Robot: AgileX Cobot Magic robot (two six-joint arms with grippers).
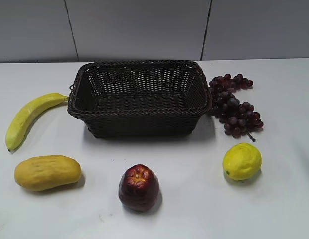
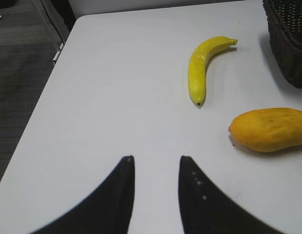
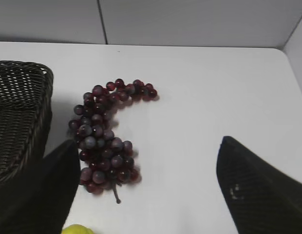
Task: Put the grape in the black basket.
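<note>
The grape [image 1: 235, 105] is a curved bunch of dark red-purple berries lying on the white table just right of the black basket [image 1: 139, 97], touching or nearly touching its right side. The basket is dark woven wicker and holds nothing. In the right wrist view the grape [image 3: 104, 136] lies ahead and left of my right gripper [image 3: 148, 141], which is wide open and empty, with the basket's corner [image 3: 19, 117] at the left. My left gripper [image 2: 156, 158] is open and empty above bare table. Neither gripper shows in the exterior view.
A banana [image 1: 27, 117] lies left of the basket, a mango [image 1: 47, 172] in front of it, a dark red apple [image 1: 139, 187] at front centre, a lemon [image 1: 242, 161] in front of the grape. The table's left edge [image 2: 44, 92] shows in the left wrist view.
</note>
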